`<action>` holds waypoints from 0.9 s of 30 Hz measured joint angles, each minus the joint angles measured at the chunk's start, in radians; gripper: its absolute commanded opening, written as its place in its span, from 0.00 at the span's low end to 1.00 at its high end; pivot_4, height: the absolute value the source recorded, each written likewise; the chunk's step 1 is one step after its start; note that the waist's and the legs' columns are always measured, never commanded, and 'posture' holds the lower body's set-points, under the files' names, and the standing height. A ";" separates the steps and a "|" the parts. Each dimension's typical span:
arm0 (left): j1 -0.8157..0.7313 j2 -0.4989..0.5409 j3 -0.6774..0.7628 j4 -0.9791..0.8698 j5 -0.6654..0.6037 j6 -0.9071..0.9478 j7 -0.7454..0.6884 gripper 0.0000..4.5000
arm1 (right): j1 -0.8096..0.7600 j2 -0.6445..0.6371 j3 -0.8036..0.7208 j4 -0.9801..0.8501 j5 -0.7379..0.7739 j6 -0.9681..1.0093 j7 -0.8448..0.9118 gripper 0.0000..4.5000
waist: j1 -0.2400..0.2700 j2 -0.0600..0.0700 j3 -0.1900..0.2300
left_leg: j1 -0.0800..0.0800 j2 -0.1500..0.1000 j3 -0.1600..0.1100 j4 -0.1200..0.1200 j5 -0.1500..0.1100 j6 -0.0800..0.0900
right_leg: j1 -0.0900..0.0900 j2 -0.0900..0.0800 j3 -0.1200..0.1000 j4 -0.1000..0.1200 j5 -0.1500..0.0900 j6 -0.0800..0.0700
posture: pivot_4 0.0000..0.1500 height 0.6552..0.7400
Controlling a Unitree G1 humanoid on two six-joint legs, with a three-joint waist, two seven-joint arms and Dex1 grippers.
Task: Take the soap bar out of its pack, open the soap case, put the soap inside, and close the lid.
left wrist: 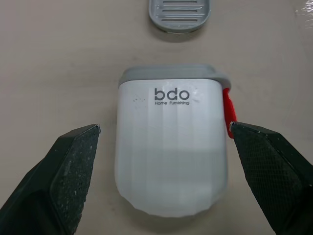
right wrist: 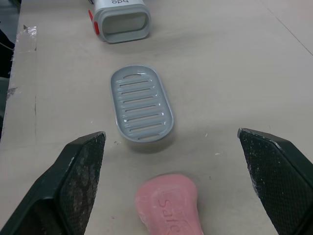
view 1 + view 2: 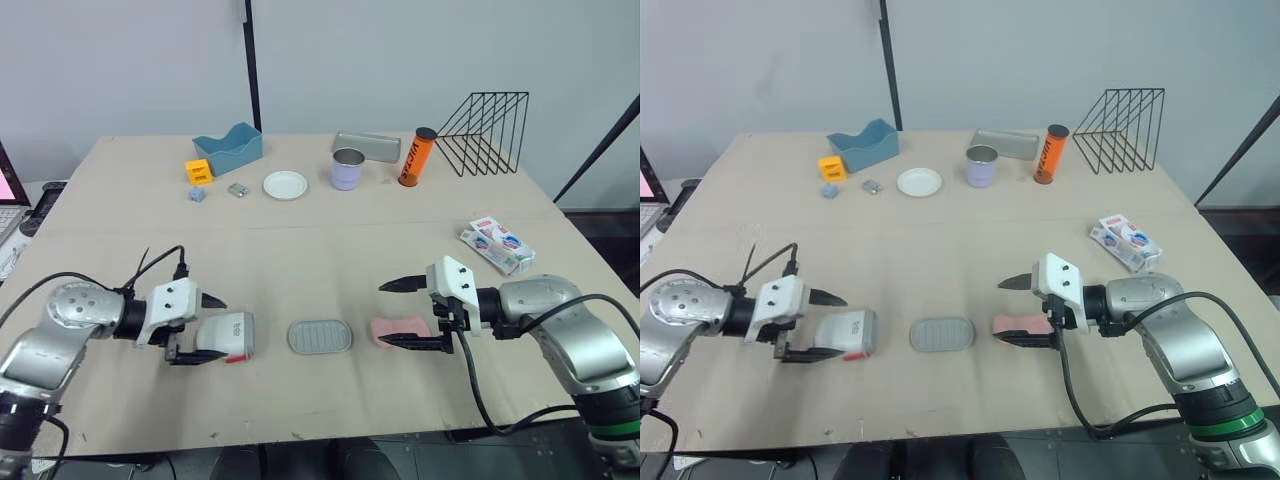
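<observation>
A pink soap bar (image 3: 400, 328) lies bare on the table, between the fingers of my open right gripper (image 3: 388, 314), whose lower finger lies just in front of it. The grey slotted soap tray (image 3: 320, 336) lies flat just left of the soap. Further left is the white soap case cover (image 1: 171, 142), marked "bdo", lying on its side with a red tab. My open left gripper (image 3: 205, 328) straddles it, fingers close to its sides. The emptied soap pack (image 3: 497, 245) rests at the right, behind my right arm.
Along the back stand a blue bin (image 3: 228, 147), a white plate (image 3: 285, 185), a lilac cup (image 3: 348, 169), a metal tray (image 3: 366, 146), an orange can (image 3: 417, 157) and a black wire rack (image 3: 485, 132). Small yellow and grey items (image 3: 198, 171) sit near the bin.
</observation>
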 measured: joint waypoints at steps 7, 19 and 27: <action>0.053 0.023 0.053 -0.074 -0.085 0.050 -0.015 1.00 | -0.005 0.000 -0.001 0.000 0.002 0.000 0.012 1.00 | 0.001 0.000 0.000 | 0.000 0.000 0.000 0.000 0.000 0.000 | 0.000 0.000 0.000 0.000 -0.001 -0.001 | 1.00 0.99; -0.011 -0.207 -0.009 -0.202 -0.176 0.067 0.118 1.00 | -0.036 -0.105 -0.018 0.034 -0.004 0.032 0.035 1.00 | 0.020 0.000 0.000 | 0.000 -0.003 0.000 0.001 0.000 0.000 | 0.001 0.000 0.001 0.000 0.002 0.003 | 1.00 0.99; -0.011 -0.220 -0.020 -0.197 -0.180 0.087 0.135 1.00 | -0.033 -0.191 -0.017 0.004 -0.036 0.087 0.033 1.00 | 0.020 0.000 0.000 | 0.000 -0.003 0.000 0.001 0.000 0.000 | 0.001 0.000 0.001 0.000 0.000 0.001 | 1.00 0.99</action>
